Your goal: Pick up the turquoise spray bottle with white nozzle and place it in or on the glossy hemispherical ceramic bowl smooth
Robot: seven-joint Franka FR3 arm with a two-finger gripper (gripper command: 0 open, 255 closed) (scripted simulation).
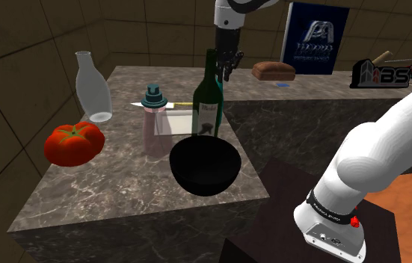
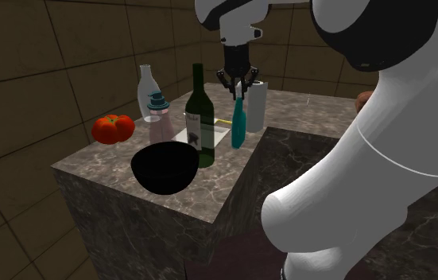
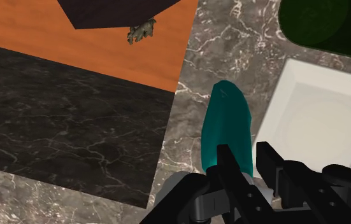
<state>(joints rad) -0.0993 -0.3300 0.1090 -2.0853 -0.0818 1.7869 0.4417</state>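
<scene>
Closest to my lens, the gripper (image 3: 247, 153) has its black fingers (image 3: 228, 167) closed on the top of the turquoise spray bottle (image 3: 228, 124) — pinching it at the white nozzle, as the second exterior view shows. A white tray (image 3: 320, 121) lies just beside the bottle. In the second exterior view the bottle stands upright under the hand — the green wine bottle (image 2: 200, 119) at its nine o'clock, the black bowl (image 2: 164, 169) near seven o'clock, well apart. Whether its base touches the marble counter (image 2: 296, 151) I cannot tell.
</scene>
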